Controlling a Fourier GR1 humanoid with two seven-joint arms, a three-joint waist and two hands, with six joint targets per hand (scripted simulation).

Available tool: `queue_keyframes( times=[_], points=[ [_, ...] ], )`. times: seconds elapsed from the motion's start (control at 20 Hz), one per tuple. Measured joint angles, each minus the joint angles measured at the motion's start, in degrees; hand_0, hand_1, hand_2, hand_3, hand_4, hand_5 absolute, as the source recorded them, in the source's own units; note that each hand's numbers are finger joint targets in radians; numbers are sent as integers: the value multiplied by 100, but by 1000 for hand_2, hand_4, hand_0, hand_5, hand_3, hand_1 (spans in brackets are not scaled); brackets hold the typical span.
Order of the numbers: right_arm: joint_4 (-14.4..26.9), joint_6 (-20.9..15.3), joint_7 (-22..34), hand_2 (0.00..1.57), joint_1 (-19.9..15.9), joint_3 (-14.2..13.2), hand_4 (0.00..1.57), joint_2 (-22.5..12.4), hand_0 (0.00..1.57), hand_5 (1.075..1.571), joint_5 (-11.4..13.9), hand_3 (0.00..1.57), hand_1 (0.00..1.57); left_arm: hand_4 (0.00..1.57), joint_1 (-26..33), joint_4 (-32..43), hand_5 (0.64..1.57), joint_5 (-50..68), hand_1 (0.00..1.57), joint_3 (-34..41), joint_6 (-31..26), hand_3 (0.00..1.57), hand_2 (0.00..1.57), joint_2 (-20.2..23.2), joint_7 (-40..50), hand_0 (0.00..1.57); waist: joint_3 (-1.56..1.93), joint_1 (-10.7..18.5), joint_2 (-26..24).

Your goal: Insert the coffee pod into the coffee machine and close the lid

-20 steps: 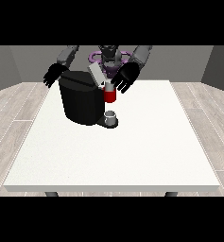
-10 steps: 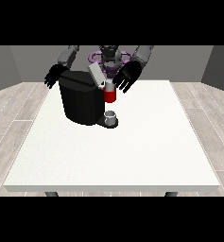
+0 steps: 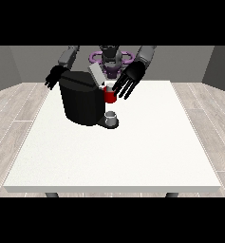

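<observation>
Matte white table (image 3: 133, 156) bears a boxy black coffee machine (image 3: 80, 102).

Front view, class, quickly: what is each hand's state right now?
Hand at the view's right: open, fingers spread, holding nothing.
Hand at the view's left: cannot be told.

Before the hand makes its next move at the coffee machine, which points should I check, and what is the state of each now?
1. Coffee machine stands upright on the table: ok.
2. Lid raised, not closed: ok for inserting.
3. Red part at the machine's front is the pod: cannot tell.
4. Hand at the view's right beside the red part, fingers straight: ok.
5. Hand at the view's left behind the machine, away from the lid: ok.
</observation>
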Motion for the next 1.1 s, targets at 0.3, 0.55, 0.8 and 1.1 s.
queue_keyframes(
  times=[0.3, 0.55, 0.8, 1.1],
  points=[
    [66, -8, -10, 0, 143, 12, 411, 30, 0, 1571, -1, 0, 0, 0, 90, -4, 1571, -8, 0, 7, -144, 0, 0, -106, 77, 0, -2, 79, -276],
    [38, -55, 0, 0, 338, 87, 383, 121, 0, 1571, 25, 0, 0, 0, 225, -59, 1571, -10, 0, 40, -158, 0, 0, -171, 106, 0, -3, 144, -498],
    [80, -38, -30, 0, 563, 4, 430, 118, 0, 1571, -82, 0, 0, 0, 510, -138, 1571, 306, 0, 292, -169, 0, 0, -421, 131, 0, -5, 362, -856],
    [137, 79, -71, 0, 1006, -190, 488, -14, 0, 1571, -235, 0, 0, 0, 1075, -159, 1571, 1373, 0, 1133, -201, 0, 0, -1023, 13, 0, -8, 781, -1575]
  ],
)
